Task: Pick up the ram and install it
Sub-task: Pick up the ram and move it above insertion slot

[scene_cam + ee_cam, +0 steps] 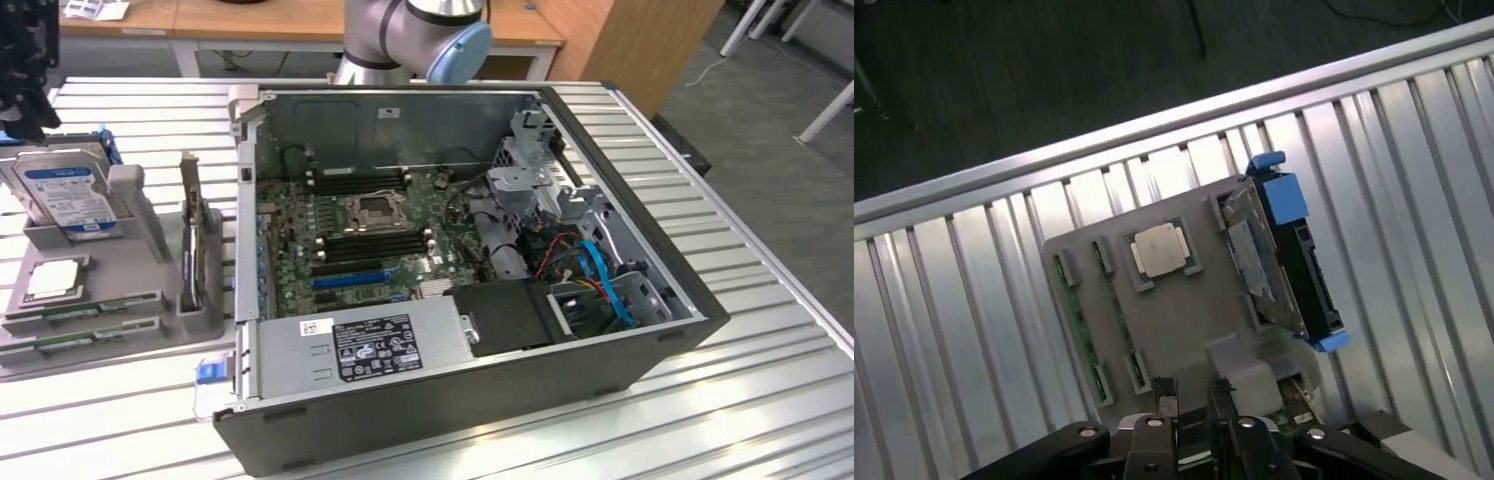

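Note:
Two green ram sticks (64, 313) (74, 340) lie in slots at the near end of a grey parts tray (134, 300), at the exterior view's left. In the wrist view the same sticks (1076, 320) (1120, 318) run side by side along the tray (1174, 320). My gripper (1193, 390) hovers above the tray, its fingertips (1164, 388) a narrow gap apart with nothing between them. It appears as a dark shape (24, 95) over the tray's far end. The open computer case (641, 350) shows the motherboard with black memory slots (380, 240).
On the tray also sit a hard drive in a blue caddy (67, 195) (1289, 250), a CPU (54, 280) (1159, 250) and an upright expansion card (198, 250). Everything rests on a slatted metal table (747, 400). The arm's base (400, 40) stands behind the case.

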